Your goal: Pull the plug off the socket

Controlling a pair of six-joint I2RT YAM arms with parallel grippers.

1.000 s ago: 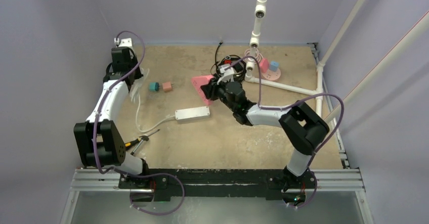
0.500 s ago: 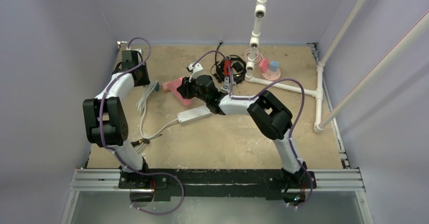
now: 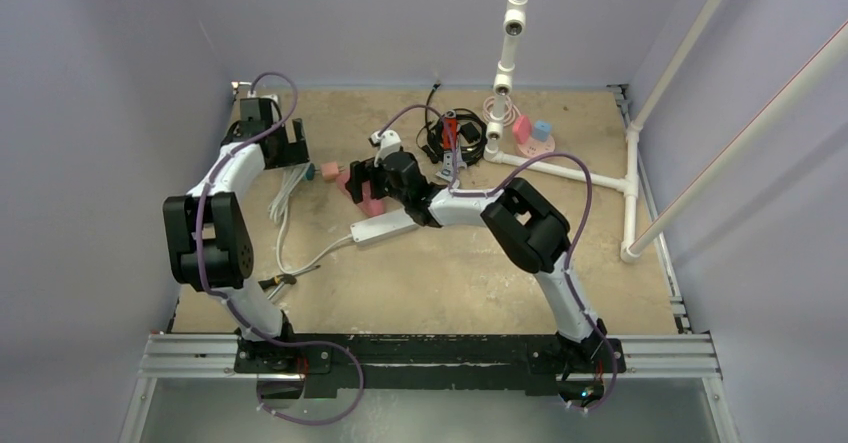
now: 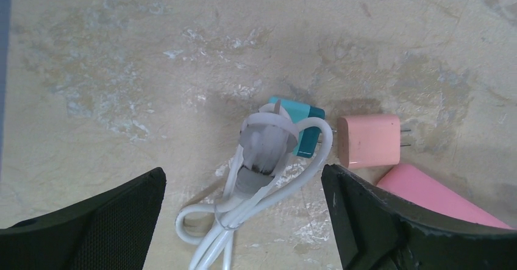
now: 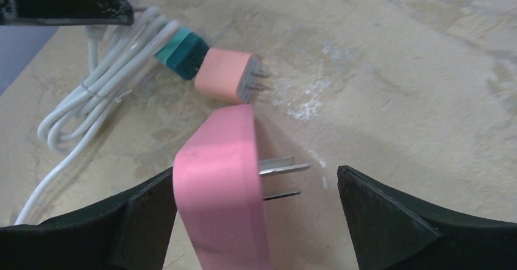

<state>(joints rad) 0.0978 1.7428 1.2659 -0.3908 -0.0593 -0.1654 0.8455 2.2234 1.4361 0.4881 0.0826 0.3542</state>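
The light-blue plug stands on the round pink socket at the far right of the table, next to a pink block on the same disc. Neither gripper is near them. My left gripper is open above a bundled white cord; in the left wrist view the left gripper has nothing between its fingers. My right gripper is open at mid-table. In the right wrist view, the right gripper has a large pink pronged adapter resting against its left finger, with a gap to the other.
A teal adapter and a salmon adapter lie between the two grippers. A white power strip lies just in front of the right arm. Black cables and a white pipe frame stand at the back right. A screwdriver lies near left.
Both grippers have opened. The right arm carried the large pink adapter leftward and its jaws now stand apart around it. The left arm came down at the back left.
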